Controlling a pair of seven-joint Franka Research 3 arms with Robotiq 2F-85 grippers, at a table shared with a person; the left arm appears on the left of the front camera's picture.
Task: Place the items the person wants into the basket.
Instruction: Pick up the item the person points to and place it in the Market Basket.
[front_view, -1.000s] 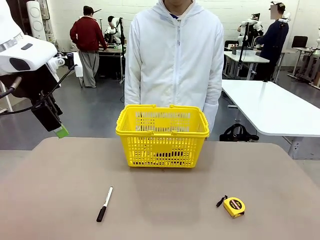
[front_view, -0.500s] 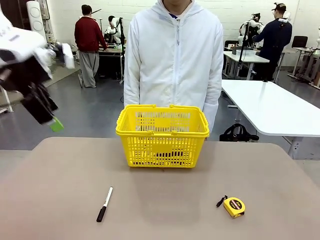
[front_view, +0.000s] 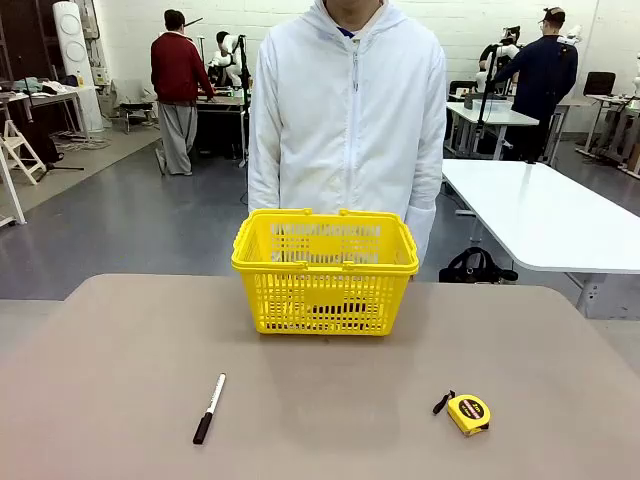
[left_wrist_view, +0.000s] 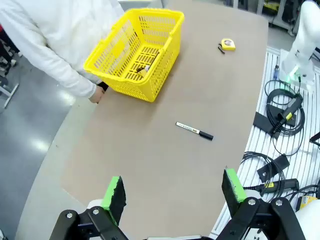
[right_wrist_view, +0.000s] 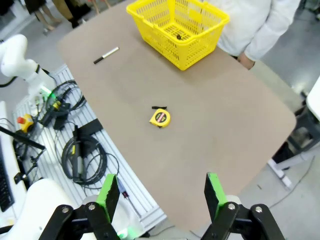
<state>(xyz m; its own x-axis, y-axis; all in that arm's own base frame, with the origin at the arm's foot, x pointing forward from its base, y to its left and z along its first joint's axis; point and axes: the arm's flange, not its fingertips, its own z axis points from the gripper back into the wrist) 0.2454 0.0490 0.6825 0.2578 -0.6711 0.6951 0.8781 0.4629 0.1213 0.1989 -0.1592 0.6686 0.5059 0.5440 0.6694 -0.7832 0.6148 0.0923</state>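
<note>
Glossy yellow plastic lattice basket (front_view: 325, 272) on matt, smooth brown table (front_view: 330, 420); white cloth jacket (front_view: 348, 115) behind.

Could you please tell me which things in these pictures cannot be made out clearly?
- Contents of the basket: in the front view the lattice wall hides all but a dark shape; in the left wrist view the small items inside are too small to identify.
- Marker: the print on its barrel is too small to read.
- Tape measure: its label is too small to read.
- The person: the head is cut off by the top edge of the front view.
</note>
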